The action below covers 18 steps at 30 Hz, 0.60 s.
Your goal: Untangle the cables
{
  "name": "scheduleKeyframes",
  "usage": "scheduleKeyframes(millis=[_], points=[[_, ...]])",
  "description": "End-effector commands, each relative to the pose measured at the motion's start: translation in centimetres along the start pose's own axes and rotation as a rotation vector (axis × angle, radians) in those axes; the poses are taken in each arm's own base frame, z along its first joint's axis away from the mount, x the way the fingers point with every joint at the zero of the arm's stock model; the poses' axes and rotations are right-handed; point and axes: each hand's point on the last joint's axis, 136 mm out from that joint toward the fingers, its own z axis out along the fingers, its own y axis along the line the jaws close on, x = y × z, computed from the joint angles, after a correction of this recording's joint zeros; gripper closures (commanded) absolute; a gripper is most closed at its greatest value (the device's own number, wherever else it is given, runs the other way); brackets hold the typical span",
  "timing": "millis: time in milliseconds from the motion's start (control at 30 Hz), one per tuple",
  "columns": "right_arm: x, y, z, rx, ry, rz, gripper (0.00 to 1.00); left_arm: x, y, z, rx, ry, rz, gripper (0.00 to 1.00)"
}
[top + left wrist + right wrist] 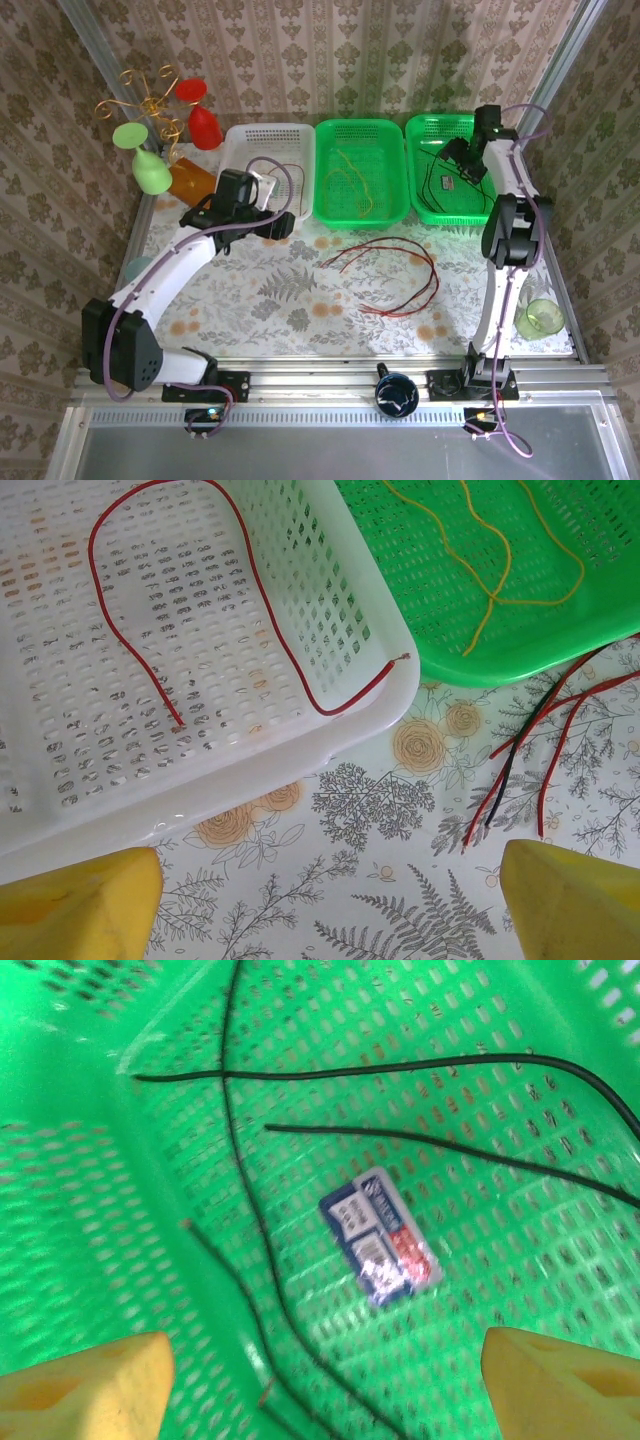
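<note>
Red cable [264, 590] in white basket [60, 730], upper left; left jaws spread wide below it. Right jaws spread above black cables [400, 1062] in green basket [90, 1210]. Red-black tangle [380, 250] on worktop [280, 300].

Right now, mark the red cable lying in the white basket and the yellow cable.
red cable [330, 712]: left wrist view, the low bend near its free end.
yellow cable [496, 600]: left wrist view, where its strands cross.

Top camera overlooks the counter [300, 290]. Wrist cameras look closely down: left onto the white basket [300, 752], right into the farthest green basket [90, 1220].
</note>
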Motion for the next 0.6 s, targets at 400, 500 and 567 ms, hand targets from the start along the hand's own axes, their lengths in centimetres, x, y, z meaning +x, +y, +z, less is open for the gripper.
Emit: scheduleKeyframes(millis=[400,500,567], points=[[6.9,4.4,-10.4,-0.299,-0.046,0.003,0.17,-0.8,-1.7,3.0,0.135,0.102,-0.037,0.32],[8.7,4.2,-11.9,-0.295,-0.049,-0.038,0.17,-1.4,-2.0,4.2,0.157,0.135,-0.052,0.36],[9.4,3.5,-13.1,-0.279,-0.071,-0.064,0.16,-1.6,-1.9,5.1,0.149,0.142,-0.055,0.39]])
